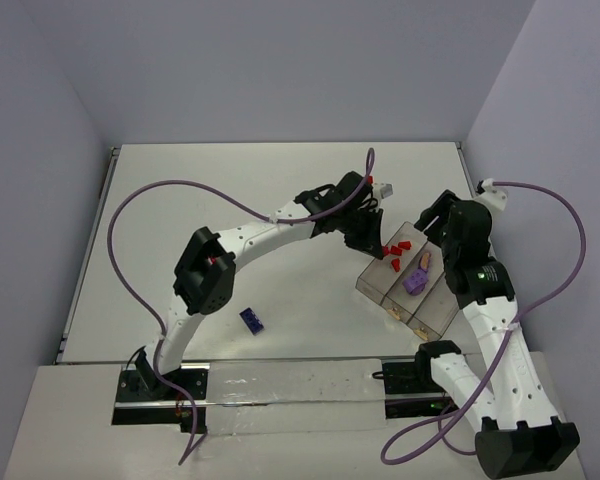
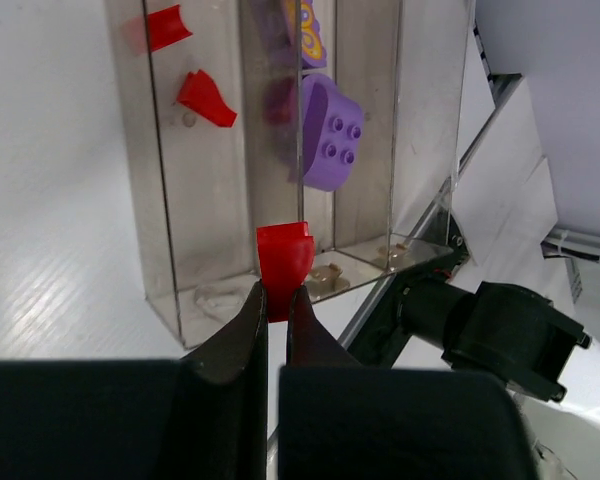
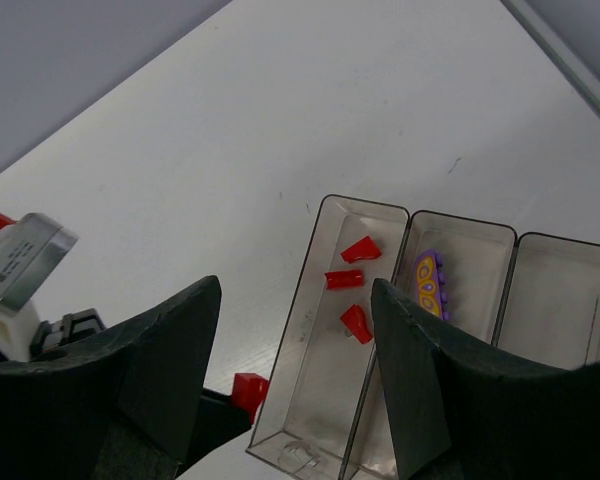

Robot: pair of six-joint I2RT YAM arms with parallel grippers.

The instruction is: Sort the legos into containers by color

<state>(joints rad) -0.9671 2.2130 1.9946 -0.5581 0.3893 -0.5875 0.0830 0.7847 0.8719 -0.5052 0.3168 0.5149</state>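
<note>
My left gripper is shut on a small red lego, held at the far-left edge of the clear three-compartment tray. The same red lego shows in the right wrist view beside the tray rim. The tray's end compartment holds three red pieces. The middle compartment holds a light purple brick and a patterned purple piece. A dark blue-violet brick lies on the table at front left. My right gripper is open and empty above the tray's far side. The red half-disc is hidden.
The tray's third compartment, nearest the right arm's base, holds no bricks that I can see. The left arm's purple cable loops over the left of the table. Side walls stand along the table's left and right edges.
</note>
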